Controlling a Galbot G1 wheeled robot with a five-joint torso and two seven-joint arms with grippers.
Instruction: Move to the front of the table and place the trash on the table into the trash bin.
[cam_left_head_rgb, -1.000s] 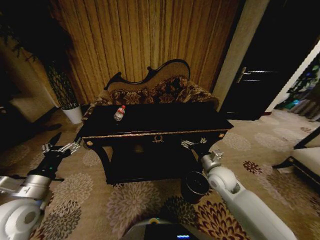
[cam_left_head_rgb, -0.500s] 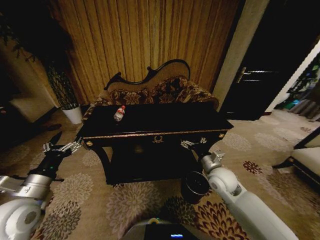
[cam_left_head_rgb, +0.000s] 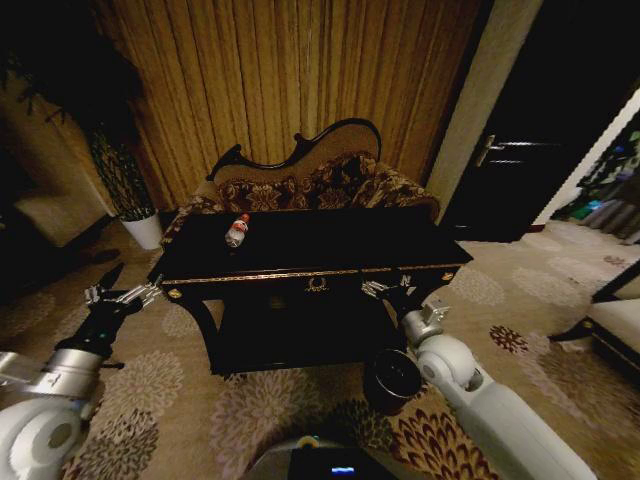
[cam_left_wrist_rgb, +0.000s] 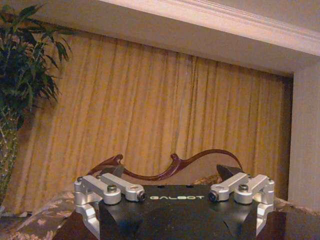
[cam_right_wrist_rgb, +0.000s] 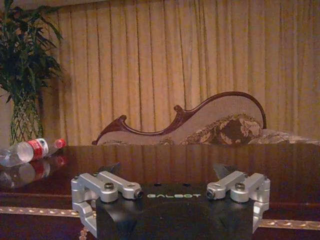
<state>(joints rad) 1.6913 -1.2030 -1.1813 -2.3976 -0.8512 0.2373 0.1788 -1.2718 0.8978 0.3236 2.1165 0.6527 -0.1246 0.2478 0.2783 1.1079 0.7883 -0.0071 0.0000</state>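
The black table (cam_left_head_rgb: 330, 245) with gold trim stands just ahead, and its top (cam_right_wrist_rgb: 200, 160) also shows in the right wrist view. A clear bottle with a red cap and label (cam_left_head_rgb: 237, 230) lies on its side near the table's far left corner, seen as the bottle (cam_right_wrist_rgb: 30, 150) in the right wrist view. The dark round trash bin (cam_left_head_rgb: 392, 378) sits on the carpet by the table's front right leg. My left gripper (cam_left_head_rgb: 120, 295) (cam_left_wrist_rgb: 171, 172) hangs open left of the table. My right gripper (cam_left_head_rgb: 385, 290) (cam_right_wrist_rgb: 167, 169) is open at the front edge, above the bin.
A floral sofa (cam_left_head_rgb: 320, 180) with a curved dark frame stands behind the table against the curtains. A white plant pot (cam_left_head_rgb: 148, 228) is at the far left. A dark door (cam_left_head_rgb: 500, 150) is on the right, and a seat (cam_left_head_rgb: 620, 320) is at the right edge.
The whole picture has slid slightly downward, so the camera has moved a little nearer the table. Both arms keep their pose and the bottle lies as before.
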